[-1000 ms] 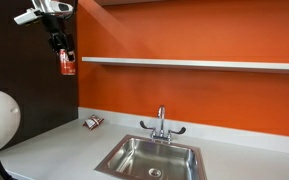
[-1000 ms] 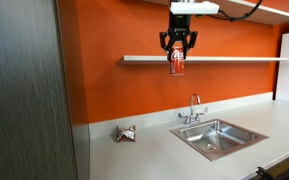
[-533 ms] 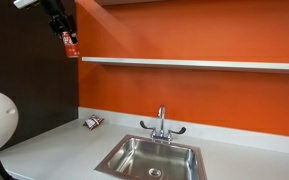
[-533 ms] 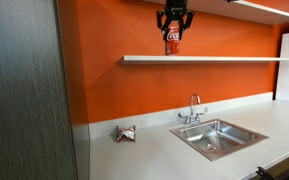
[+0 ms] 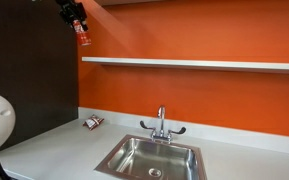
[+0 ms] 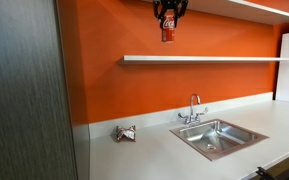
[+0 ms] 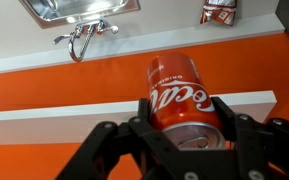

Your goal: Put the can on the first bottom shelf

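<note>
Risen since earlier: Coca-Cola can (image 6: 168,33) now above shelf (image 6: 204,59) level | gripper (image 6: 168,15) pinching can, long axis tilted | shelf lies just below can, near shelf's end | lowering judged next.

The can (image 7: 184,95) is glossy metal, the sink (image 5: 134,156) brushed steel.

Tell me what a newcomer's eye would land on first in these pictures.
The bright orange wall fills the scene, and high against it the black gripper clamps a red cola can above the thin white shelf. Below, a stainless steel sink is set in the pale grey counter, with a small crumpled metallic object lying to its side near the wall.
</note>
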Action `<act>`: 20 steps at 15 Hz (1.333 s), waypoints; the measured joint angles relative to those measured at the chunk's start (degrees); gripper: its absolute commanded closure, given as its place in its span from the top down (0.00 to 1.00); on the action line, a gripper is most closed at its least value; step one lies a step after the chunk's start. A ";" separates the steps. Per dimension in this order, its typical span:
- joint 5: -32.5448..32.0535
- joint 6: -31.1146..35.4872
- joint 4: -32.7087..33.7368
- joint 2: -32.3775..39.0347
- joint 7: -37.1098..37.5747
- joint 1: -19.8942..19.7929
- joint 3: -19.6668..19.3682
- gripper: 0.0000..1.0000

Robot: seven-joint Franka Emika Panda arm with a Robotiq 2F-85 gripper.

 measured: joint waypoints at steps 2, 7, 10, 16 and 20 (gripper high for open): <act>-1.59 0.07 2.85 2.95 -0.03 -0.42 0.01 0.38; -4.79 0.21 9.54 10.57 -0.05 -0.67 -0.11 0.38; -6.05 0.24 13.27 14.71 -0.05 -0.68 -0.47 0.38; -7.12 0.25 19.70 21.48 -0.42 -0.57 -2.07 0.38; -7.18 0.24 23.34 25.04 -1.04 -0.09 -3.28 0.38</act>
